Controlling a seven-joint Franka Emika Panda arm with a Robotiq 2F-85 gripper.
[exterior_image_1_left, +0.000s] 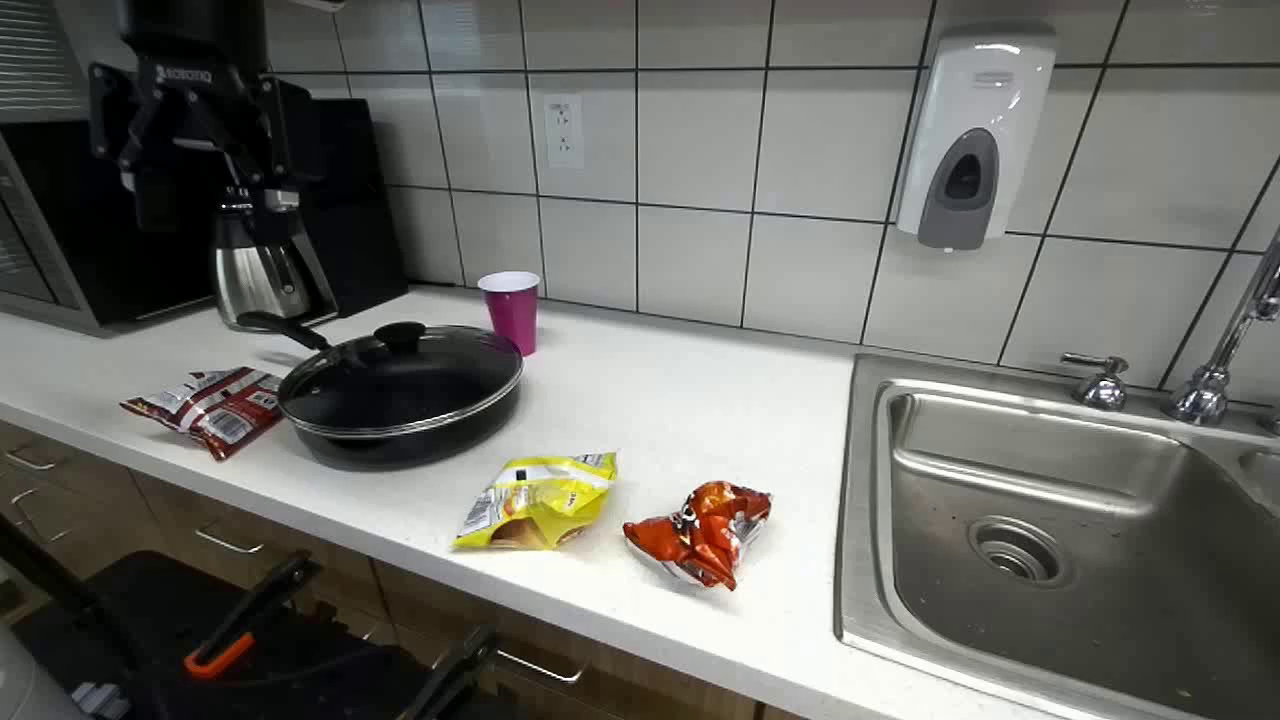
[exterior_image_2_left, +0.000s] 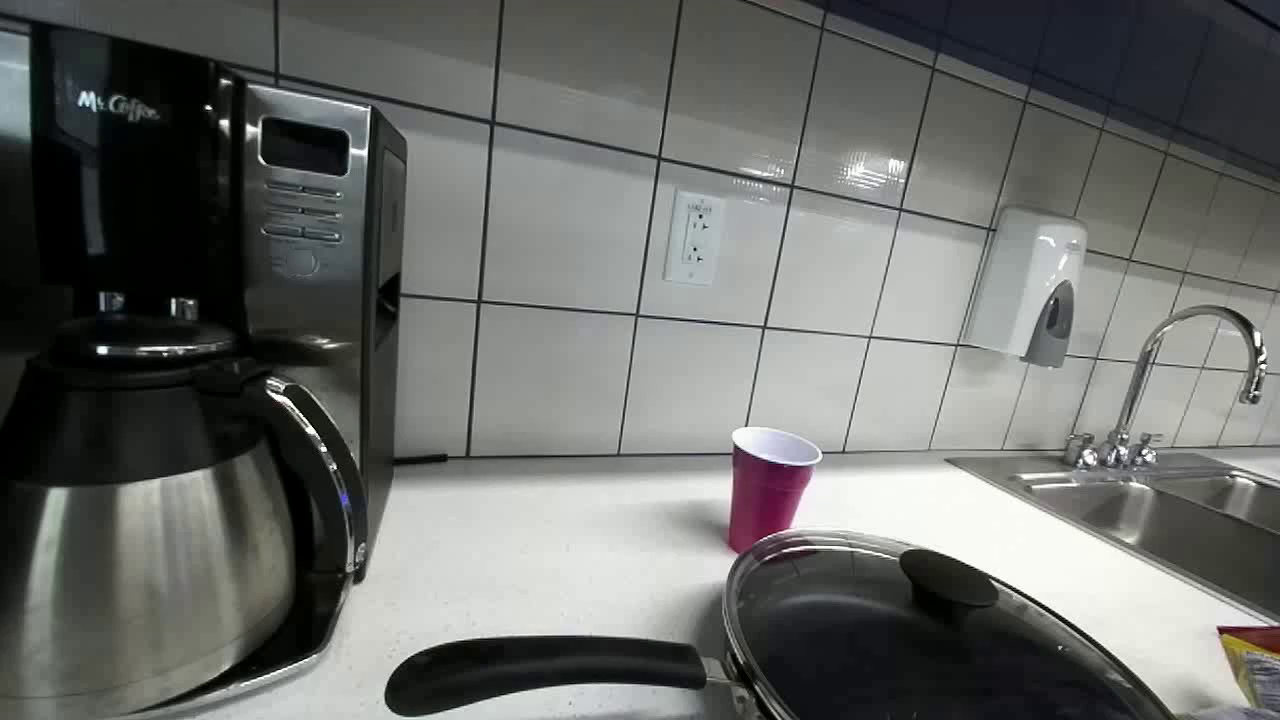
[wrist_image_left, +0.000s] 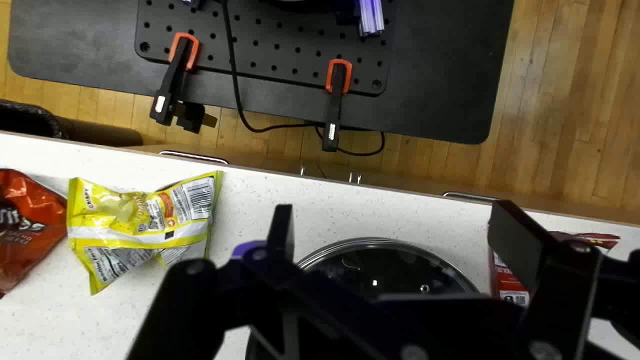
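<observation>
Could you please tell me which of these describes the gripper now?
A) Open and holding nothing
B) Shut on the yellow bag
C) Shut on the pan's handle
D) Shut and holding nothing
A: in the wrist view the gripper has its fingers wide apart with nothing clasped between them, and the lidded pan and yellow bag rest on the counter.

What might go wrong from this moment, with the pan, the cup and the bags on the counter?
First, the open gripper appears to hang over the pan; lowering it carelessly might knock the clear lid aside. Second, the pink cup stands close to the pan, so a push on the pan might tip the cup. Third, the dark red bag lies near the front edge of the counter and might slide off if bumped.
</observation>
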